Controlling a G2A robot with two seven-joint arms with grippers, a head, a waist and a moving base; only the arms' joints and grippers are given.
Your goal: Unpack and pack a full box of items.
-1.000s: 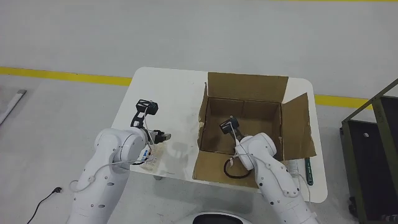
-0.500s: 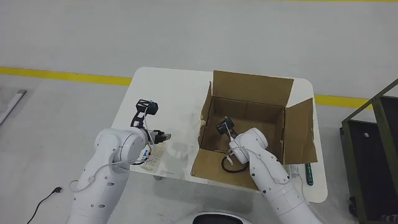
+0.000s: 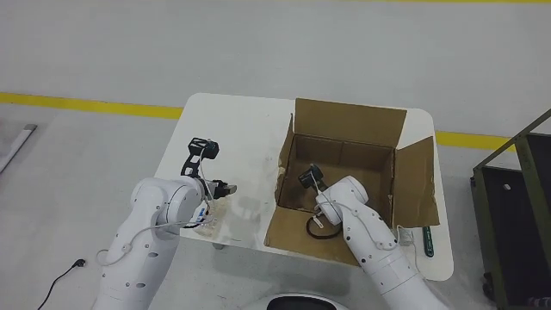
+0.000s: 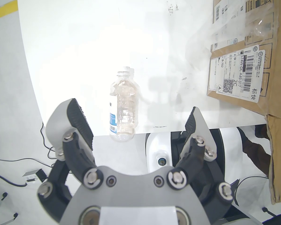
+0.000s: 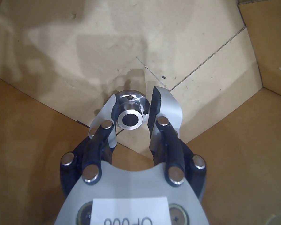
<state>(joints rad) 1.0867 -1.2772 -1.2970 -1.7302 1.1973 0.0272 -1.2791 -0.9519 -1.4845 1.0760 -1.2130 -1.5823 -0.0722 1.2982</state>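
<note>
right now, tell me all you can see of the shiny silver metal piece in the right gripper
The shiny silver round metal hub has a collar with a dark central bore facing the wrist camera, and a wider flange behind it with small holes. The right gripper is closing on it, ribbed black pads on both sides. It is inside the brown cardboard box, near the floor; whether it touches the floor is unclear.

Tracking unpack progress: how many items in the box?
1 visible: metal hub in the right gripper. The arm may hide others.
</note>
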